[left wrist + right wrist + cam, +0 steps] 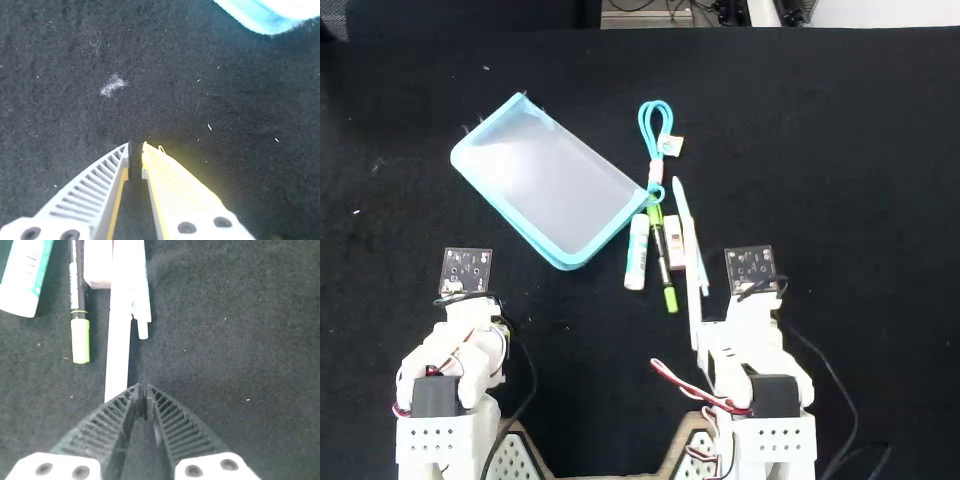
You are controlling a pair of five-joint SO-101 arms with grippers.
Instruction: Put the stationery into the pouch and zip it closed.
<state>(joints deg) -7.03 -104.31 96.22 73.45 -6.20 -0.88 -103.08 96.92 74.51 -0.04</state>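
Note:
A light blue pouch (545, 180) with a frosted face lies tilted at the table's middle left; its corner (272, 15) shows in the left wrist view. A blue loop strap (658, 130) trails from its right corner. Right of the pouch lie a white glue stick (637, 252), a black pen with green cap (663, 260), a white eraser (673, 240) and a long white ruler (690, 260). The same glue stick (22, 277), pen (78, 315), eraser (98, 262) and ruler (120, 335) lie just ahead of my right gripper (144, 390), which is shut and empty. My left gripper (135, 149) is shut above bare cloth.
A black cloth (820, 150) covers the table. Both arms (455, 370) (755, 370) sit folded near the front edge. A bit of lint (113, 85) lies on the cloth ahead of the left gripper.

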